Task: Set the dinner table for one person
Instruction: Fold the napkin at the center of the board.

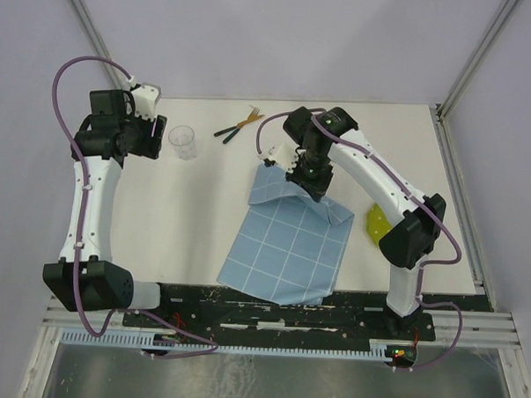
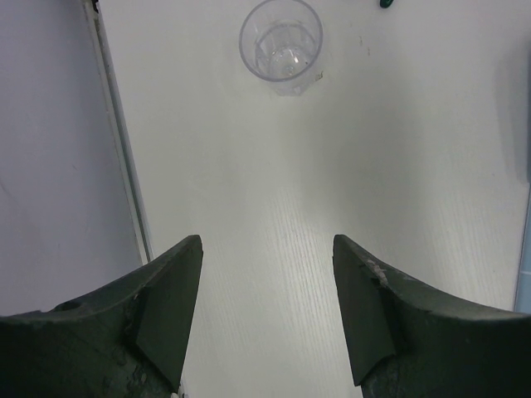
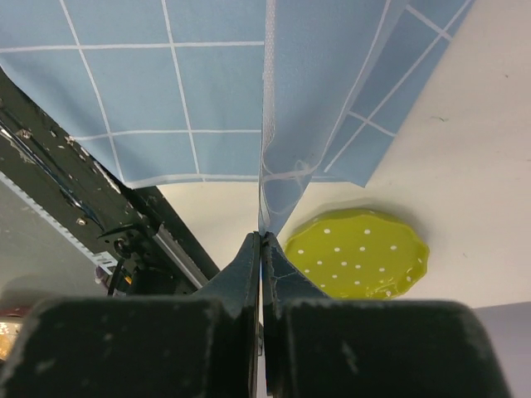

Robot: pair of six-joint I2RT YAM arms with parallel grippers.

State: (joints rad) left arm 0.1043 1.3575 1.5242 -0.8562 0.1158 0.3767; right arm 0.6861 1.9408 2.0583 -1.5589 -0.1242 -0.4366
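So the right fingers (image 1: pixel 312 185) are pinched tight on an edge of the light-blue cloth (image 1: pixel 290 248) with the white grid. In the right wrist view that bit of fabric hangs in a fold straight out of the closed tips. The rest of the cloth lies flat on the off-white counter (image 1: pixel 203 214), roughly in the middle and turned at an angle, and its near corner laps over the black rail where the arms are bolted. The far right part is bunched up under the fingers. A yellow-green plate (image 3: pixel 357 253) with white dots sits on the counter just right of the cloth, half hidden behind the right arm from above. Over on the left, the left fingers (image 1: pixel 156 137) are spread wide with nothing between them, hovering above bare counter near the left edge. A clear plastic cup (image 2: pixel 280 46) stands upright a little ahead of them, not touching. Some cutlery with dark green handles (image 1: pixel 238 125) lies near the far edge, between the cup and the right arm, but I can't tell which pieces they are.
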